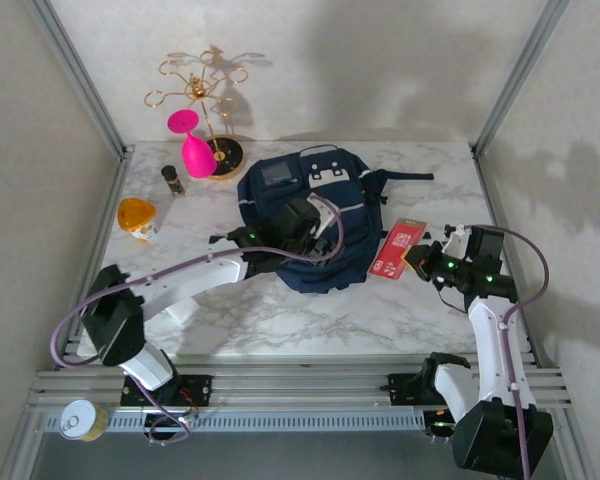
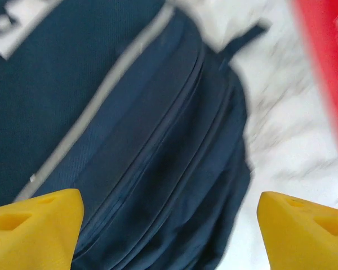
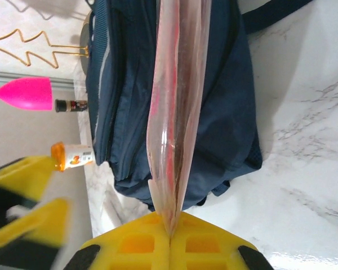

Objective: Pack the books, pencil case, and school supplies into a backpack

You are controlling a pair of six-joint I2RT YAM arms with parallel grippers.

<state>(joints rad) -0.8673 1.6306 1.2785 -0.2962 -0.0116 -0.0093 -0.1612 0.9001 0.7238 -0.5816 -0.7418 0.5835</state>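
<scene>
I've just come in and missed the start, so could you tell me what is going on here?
The right tool is shut on the edge of a red packet, holding it beside the backpack. The left tool hangs open over the backpack, gripping nothing. The packet is not yet inside.

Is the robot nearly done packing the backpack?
Done: I can't tell what is already inside the backpack. In hand: the right gripper is shut on the red packet, right beside the backpack. The left gripper is open above the backpack. Left: putting that packet in.
</scene>
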